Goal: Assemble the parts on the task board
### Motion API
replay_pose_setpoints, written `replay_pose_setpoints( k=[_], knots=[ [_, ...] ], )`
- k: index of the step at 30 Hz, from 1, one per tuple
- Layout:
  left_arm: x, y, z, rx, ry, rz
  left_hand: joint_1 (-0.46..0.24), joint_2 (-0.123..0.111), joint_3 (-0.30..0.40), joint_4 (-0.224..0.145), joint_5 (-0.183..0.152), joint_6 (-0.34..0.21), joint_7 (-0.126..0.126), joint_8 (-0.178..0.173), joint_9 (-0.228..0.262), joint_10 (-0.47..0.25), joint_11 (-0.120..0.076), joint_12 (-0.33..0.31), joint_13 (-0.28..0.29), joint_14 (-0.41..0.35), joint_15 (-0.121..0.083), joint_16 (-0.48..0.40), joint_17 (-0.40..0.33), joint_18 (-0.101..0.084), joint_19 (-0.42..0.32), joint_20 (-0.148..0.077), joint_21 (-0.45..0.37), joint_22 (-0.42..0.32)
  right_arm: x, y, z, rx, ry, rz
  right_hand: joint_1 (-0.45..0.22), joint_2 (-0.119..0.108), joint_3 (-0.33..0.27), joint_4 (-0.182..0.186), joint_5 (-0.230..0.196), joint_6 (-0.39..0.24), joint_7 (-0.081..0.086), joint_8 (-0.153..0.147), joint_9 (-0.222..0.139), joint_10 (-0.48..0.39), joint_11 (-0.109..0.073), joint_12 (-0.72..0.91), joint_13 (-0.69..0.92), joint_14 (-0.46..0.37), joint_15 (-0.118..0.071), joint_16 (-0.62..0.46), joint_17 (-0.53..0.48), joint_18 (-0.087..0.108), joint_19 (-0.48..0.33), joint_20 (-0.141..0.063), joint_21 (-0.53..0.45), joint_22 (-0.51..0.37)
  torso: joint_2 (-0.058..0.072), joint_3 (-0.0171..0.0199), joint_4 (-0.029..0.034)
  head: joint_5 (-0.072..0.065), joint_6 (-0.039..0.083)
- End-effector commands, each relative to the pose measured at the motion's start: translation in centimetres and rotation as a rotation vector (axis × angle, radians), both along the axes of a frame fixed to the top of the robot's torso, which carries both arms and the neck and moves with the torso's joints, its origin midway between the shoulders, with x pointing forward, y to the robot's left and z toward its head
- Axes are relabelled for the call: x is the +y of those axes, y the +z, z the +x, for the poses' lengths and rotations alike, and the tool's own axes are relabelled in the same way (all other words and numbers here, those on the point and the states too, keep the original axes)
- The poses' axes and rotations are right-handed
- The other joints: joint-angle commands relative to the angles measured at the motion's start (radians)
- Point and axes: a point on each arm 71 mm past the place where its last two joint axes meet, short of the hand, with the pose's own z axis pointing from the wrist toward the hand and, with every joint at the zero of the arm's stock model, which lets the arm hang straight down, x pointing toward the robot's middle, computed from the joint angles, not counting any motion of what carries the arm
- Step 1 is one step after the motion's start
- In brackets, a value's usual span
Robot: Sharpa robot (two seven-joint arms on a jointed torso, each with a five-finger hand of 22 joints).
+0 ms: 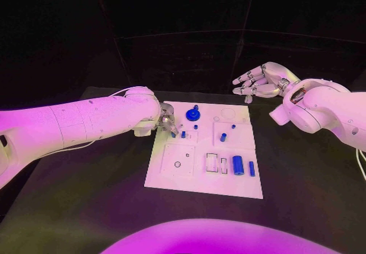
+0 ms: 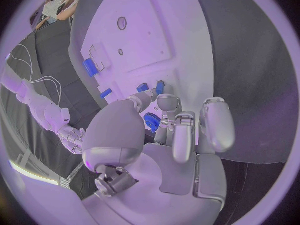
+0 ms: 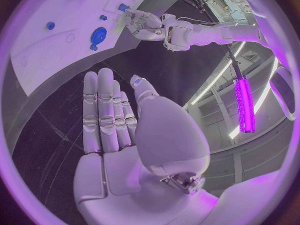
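Silver fingers of the left hand (image 1: 166, 126) are curled down at the far-left part of the board (image 1: 204, 185), close to a small blue part (image 2: 151, 121); whether it is pinched cannot be told. Picking up seems to be the step, and a firm pinch is called for next. Away from the board, the right hand (image 1: 259, 80) is kept spread and holds nothing.

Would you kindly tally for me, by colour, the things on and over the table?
Blue parts: 8, as far as the head view shows
White board: 1
Silver hands: 2, the left hand and the right hand
Total: 11
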Motion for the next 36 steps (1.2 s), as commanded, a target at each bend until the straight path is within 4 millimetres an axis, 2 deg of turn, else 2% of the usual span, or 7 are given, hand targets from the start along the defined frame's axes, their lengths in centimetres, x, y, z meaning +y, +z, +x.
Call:
replay_pose_setpoints(
  k=[1,8,16,22,24,26,36],
  knots=[
    [0.1,-0.9,-0.5,0.063,-0.014,0.040,-0.004,0.007,0.104,-0.103,0.005,0.001,-0.010,0.003,0.000,0.005,-0.001,0.001,-0.003,0.108,-0.008,0.003,0.263,0.008,0.005,-0.001,0.000,-0.001,0.1,0.2,0.0,-0.003,0.009,0.006,0.010,-0.003,0.004,0.000,0.005,0.002,0.006,-0.001,0.000,-0.001,-0.002,-0.004,-0.001,0.003,0.000,-0.006,0.001,0.004,0.008,0.001,-0.004,-0.001,0.000,0.0004,0.0019,0.000,-0.001],
    [0.3,-0.9,-0.3,0.054,-0.002,0.039,-0.047,-0.011,0.019,-0.076,-0.002,0.011,-0.021,0.009,-0.001,0.007,-0.009,-0.004,-0.016,0.108,-0.013,0.003,0.263,0.008,0.005,-0.005,0.000,0.002,0.1,0.2,0.0,-0.002,0.010,0.006,0.010,-0.004,0.006,0.000,0.006,0.002,0.006,-0.001,0.000,-0.001,-0.002,-0.004,-0.003,0.003,0.001,-0.008,0.002,0.004,0.009,0.001,-0.005,-0.001,0.000,0.0000,0.0024,-0.001,-0.001],
    [0.6,-0.8,0.1,0.036,0.018,0.034,-0.106,-0.024,-0.173,0.001,-0.004,0.034,-0.025,0.007,-0.011,0.005,-0.012,0.005,-0.012,0.108,-0.017,0.003,0.263,0.007,0.007,-0.010,0.001,0.008,0.1,0.2,0.0,-0.003,0.007,0.006,0.008,-0.006,0.006,0.002,0.006,0.002,0.006,-0.001,0.000,-0.001,-0.001,-0.004,-0.004,0.003,0.001,-0.009,0.003,0.004,0.008,0.002,-0.005,-0.001,0.000,-0.0002,0.0016,0.000,0.000],
    [0.8,-0.8,0.2,0.020,0.031,0.026,-0.139,-0.029,-0.276,0.058,-0.006,0.041,-0.024,0.003,-0.017,0.004,-0.011,0.009,-0.011,0.108,-0.016,0.003,0.263,0.005,0.010,-0.010,0.004,0.014,0.1,0.2,0.0,-0.004,0.006,0.006,0.002,-0.008,0.006,0.006,0.005,0.000,0.007,-0.002,0.000,-0.001,0.000,-0.004,-0.006,0.003,0.002,-0.011,0.004,0.003,0.008,0.002,-0.006,-0.002,0.000,-0.0005,0.0018,0.000,0.003],
    [0.9,-0.7,0.2,0.008,0.039,0.018,-0.133,-0.022,-0.319,0.081,-0.041,0.043,-0.025,0.002,-0.020,0.004,-0.011,0.011,-0.011,0.108,-0.018,0.003,0.263,0.005,0.010,-0.010,0.005,0.017,0.1,0.2,0.0,-0.004,0.006,0.006,0.000,-0.009,0.006,0.007,0.005,0.000,0.007,-0.002,0.000,-0.001,0.000,-0.004,-0.007,0.003,0.002,-0.011,0.004,0.003,0.008,0.002,-0.007,-0.002,0.000,-0.0008,0.0019,-0.001,0.003],
    [1.0,-0.6,0.2,-0.004,0.046,0.011,-0.124,-0.018,-0.347,0.097,-0.056,0.044,-0.025,0.001,-0.022,0.004,-0.012,0.013,-0.011,0.108,-0.018,0.003,0.263,0.005,0.011,-0.011,0.006,0.019,0.1,0.2,0.0,-0.004,0.006,0.006,0.000,-0.009,0.006,0.007,0.005,0.000,0.007,-0.002,0.000,-0.001,0.000,-0.004,-0.007,0.003,0.002,-0.011,0.004,0.003,0.008,0.002,-0.007,-0.002,0.000,-0.0005,0.0021,-0.001,0.002],
    [1.3,0.1,0.3,-0.079,0.085,-0.145,-0.090,-0.001,-0.431,0.152,-0.066,0.037,-0.023,-0.002,-0.028,-0.012,-0.010,-0.001,-0.032,0.108,-0.017,0.003,0.263,0.011,0.001,-0.011,-0.019,-0.006,0.0,0.2,0.0,-0.005,0.003,0.006,-0.004,-0.010,0.005,0.010,0.004,-0.001,0.008,-0.002,0.000,-0.001,0.001,-0.004,-0.009,0.003,0.003,-0.013,0.005,0.003,0.008,0.003,-0.008,-0.002,-0.001,-0.0001,0.0023,-0.006,0.004]
  ],
)
